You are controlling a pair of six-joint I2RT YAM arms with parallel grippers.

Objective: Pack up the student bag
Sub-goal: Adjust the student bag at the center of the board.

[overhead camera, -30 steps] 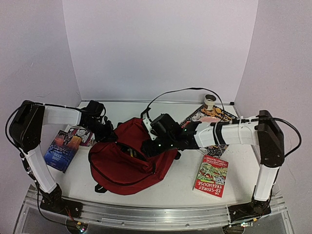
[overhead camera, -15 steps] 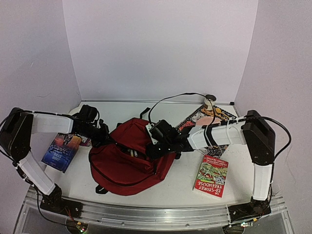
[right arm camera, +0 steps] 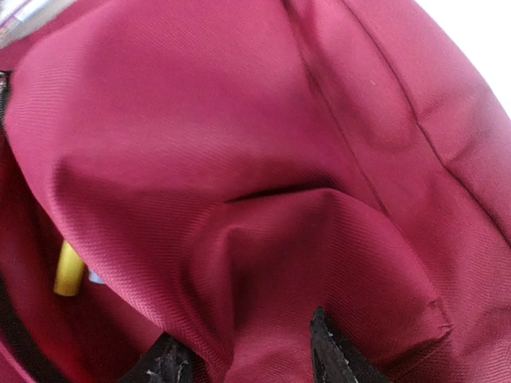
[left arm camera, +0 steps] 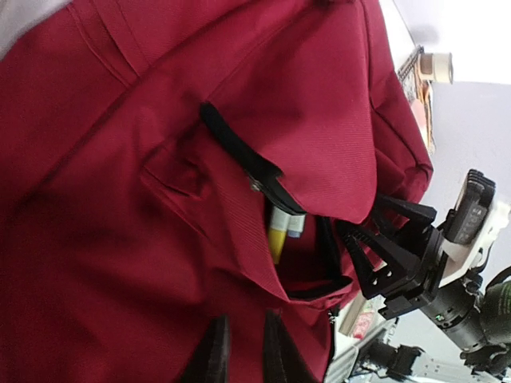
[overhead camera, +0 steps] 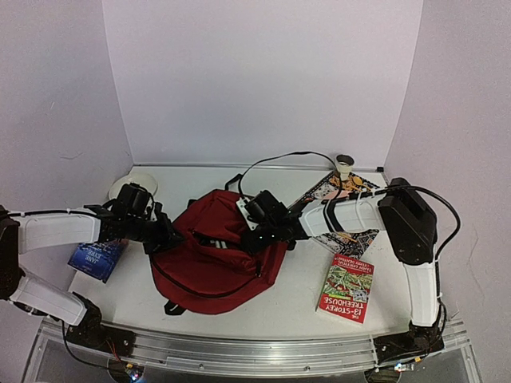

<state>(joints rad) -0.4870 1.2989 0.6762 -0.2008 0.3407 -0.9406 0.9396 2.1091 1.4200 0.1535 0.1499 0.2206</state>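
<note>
The student bag (overhead camera: 209,267), dark red with black zippers, lies in the middle of the table with its front pocket gaping. Yellow and white pens (left arm camera: 279,233) stand inside that pocket, and the yellow one (right arm camera: 69,271) also shows in the right wrist view. My right gripper (overhead camera: 254,238) reaches in from the right, and a raised fold of the bag's fabric (right arm camera: 263,263) is caught between its fingertips (right arm camera: 334,347). My left gripper (left arm camera: 243,351) rests on the bag's left side. Its jaws stand a narrow way apart with red cloth showing in the gap; a pinch cannot be made out.
A blue book (overhead camera: 94,260) lies at the left under my left arm. A red paperback (overhead camera: 347,287) sits at the front right. A colourful book (overhead camera: 339,194) and a tape roll (overhead camera: 345,164) are at the back right. A white round dish (overhead camera: 132,185) is at the back left.
My left arm has dropped lower and drawn back toward the left, and the white dish behind it now shows. My right gripper has moved a little left over the bag, which shifted slightly.
</note>
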